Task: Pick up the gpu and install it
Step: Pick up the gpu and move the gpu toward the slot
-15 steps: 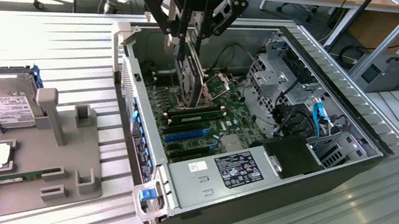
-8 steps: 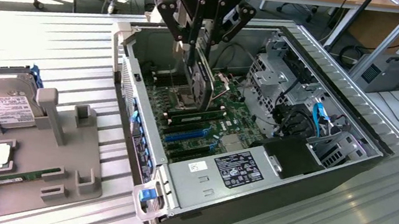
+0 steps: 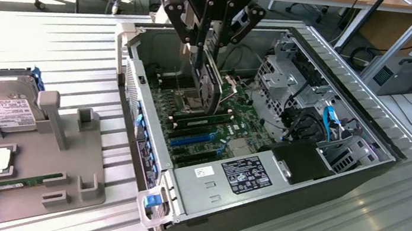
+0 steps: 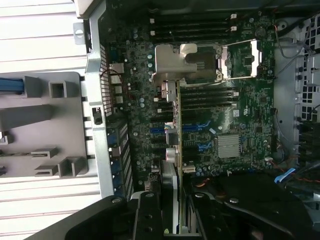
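Down inside the open black metal computer case (image 3: 135,91), over its green motherboard (image 3: 224,131), the black gripper (image 3: 204,57) points straight down, grasping the thin dark flat gpu (image 3: 210,95) upright on edge.

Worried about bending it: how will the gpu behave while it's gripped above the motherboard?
Probably stiff: the gpu hangs straight and flat below the jaws, with no sag. It is likely prone to pivoting, since only its upper edge is pinched. It is probably fragile too: its thin edge faces the motherboard.

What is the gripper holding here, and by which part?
The gripper holds the gpu by its top edge, hanging above the motherboard.
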You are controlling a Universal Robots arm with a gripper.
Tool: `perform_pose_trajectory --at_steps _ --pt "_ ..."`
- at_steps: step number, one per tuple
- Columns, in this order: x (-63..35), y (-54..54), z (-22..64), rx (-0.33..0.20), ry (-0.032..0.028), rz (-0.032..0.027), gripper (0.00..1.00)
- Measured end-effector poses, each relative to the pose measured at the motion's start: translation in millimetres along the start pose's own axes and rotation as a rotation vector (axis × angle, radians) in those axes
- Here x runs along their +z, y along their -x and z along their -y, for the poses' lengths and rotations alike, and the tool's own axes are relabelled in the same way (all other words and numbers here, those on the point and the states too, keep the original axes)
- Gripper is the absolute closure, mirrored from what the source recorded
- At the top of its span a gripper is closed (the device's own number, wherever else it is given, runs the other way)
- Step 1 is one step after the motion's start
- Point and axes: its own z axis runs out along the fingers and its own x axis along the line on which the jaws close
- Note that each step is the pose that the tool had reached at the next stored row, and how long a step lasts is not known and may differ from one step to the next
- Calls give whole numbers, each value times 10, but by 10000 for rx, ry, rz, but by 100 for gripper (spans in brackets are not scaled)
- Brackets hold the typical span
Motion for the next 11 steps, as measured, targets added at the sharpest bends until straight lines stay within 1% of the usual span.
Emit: perform_pose_trajectory --at_steps 11 --pt "15 37 -4 -1 -21 1 73"
